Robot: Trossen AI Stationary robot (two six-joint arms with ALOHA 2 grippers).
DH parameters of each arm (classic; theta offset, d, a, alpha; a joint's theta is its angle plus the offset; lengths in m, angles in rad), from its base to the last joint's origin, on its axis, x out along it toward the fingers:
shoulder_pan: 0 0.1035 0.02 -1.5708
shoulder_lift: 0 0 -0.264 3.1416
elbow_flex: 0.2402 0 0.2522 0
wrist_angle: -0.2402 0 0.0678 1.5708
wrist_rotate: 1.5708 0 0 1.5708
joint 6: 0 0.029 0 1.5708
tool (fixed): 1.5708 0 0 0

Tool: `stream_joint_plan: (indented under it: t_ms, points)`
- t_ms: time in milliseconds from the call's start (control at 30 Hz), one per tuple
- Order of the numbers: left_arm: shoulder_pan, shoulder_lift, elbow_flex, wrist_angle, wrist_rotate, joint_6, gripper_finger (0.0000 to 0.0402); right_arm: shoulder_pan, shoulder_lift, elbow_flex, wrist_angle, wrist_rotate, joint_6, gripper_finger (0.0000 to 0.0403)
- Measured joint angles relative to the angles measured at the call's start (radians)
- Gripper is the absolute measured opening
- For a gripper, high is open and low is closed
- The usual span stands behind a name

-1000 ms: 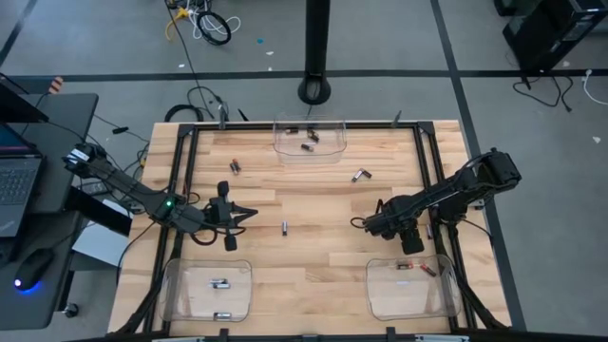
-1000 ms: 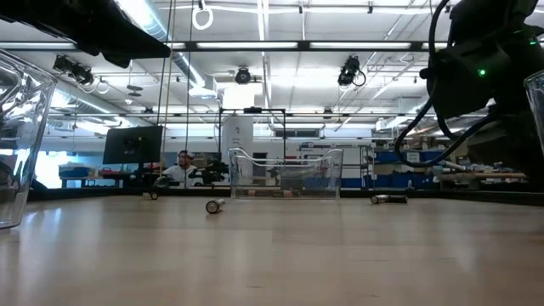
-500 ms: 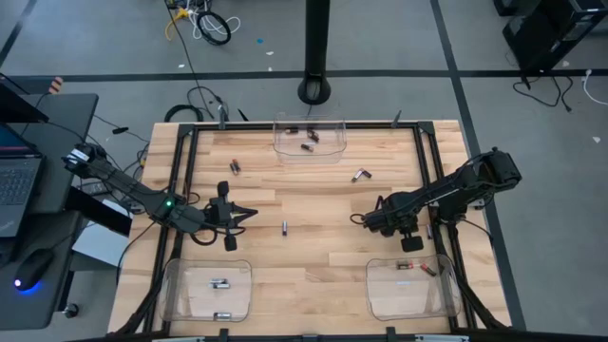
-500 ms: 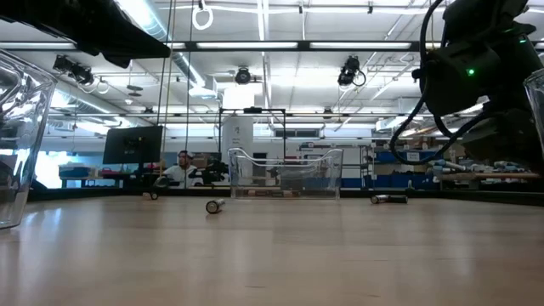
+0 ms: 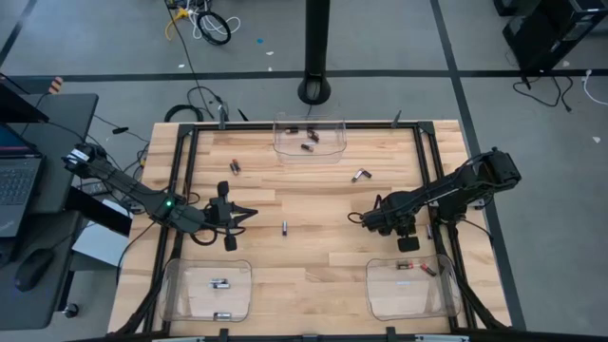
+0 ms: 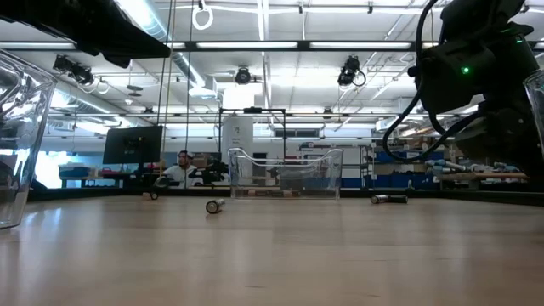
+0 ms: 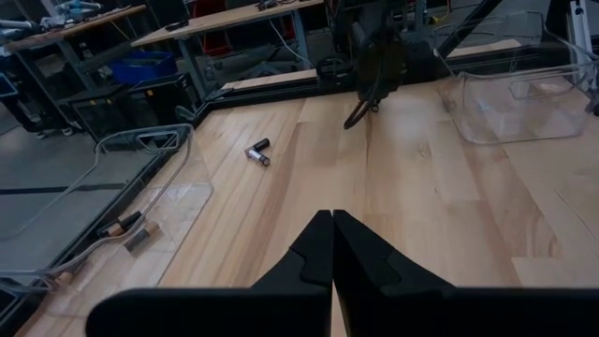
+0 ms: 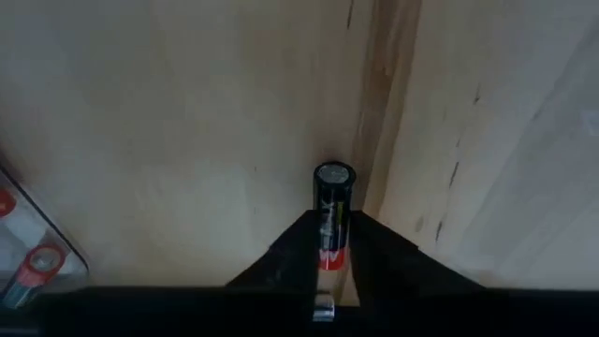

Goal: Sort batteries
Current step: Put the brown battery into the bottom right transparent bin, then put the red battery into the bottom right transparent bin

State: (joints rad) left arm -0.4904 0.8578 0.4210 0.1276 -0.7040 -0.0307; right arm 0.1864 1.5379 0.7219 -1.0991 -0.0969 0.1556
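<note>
My right gripper (image 5: 406, 225) stands over the right half of the table, pointing steeply down, shut on a black battery with a red band (image 8: 331, 225). At the left, my left gripper (image 5: 250, 214) hangs shut with nothing in it, pointing toward the table's right. Loose batteries lie on their sides on the wood: one at the middle (image 5: 284, 226), two at the far left (image 5: 236, 165), two at the far right (image 5: 359, 175). More batteries lie in the far bin (image 5: 309, 139), the near left bin (image 5: 207, 290) and the near right bin (image 5: 408, 288). My right gripper pinches the battery's barrel (image 8: 329, 245) between its two fingers, close to the red-banded end. The fingers come from above, slanting down, and lie along the battery. Its silver end (image 8: 334, 175) faces up, away from the wood; whether the other end touches the table I cannot tell.
A black frame (image 5: 180, 161) runs around the table's edges. The three clear bins sit at the far middle and the two near corners. Bare wood lies between the two arms. A laptop (image 5: 17, 180) stands on a side table beyond the left edge.
</note>
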Motion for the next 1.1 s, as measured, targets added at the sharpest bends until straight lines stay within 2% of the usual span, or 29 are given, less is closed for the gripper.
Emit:
stream_joint_plan:
  t_ms: [200, 333, 900, 1100]
  points:
    - [0.0, 0.0, 0.0, 0.0, 0.0, 0.0, 0.0011, -0.019, 0.0, 0.0, 0.0, 0.053, 0.036, 0.0127]
    - [0.0, 0.0, 0.0, 0.0, 0.0, 0.0, 0.0011, -0.054, 0.0, 0.0, 0.0, 0.053, 0.054, 0.0142]
    - [0.0, 0.0, 0.0, 0.0, 0.0, 0.0, 0.0011, -0.157, -0.003, -0.046, 0.089, 0.034, 0.076, 0.0137]
    - [0.0, 0.0, 0.0, 0.0, 0.0, 0.0, 0.0011, -0.165, -0.002, -0.046, 0.091, 0.035, 0.079, 0.0106]
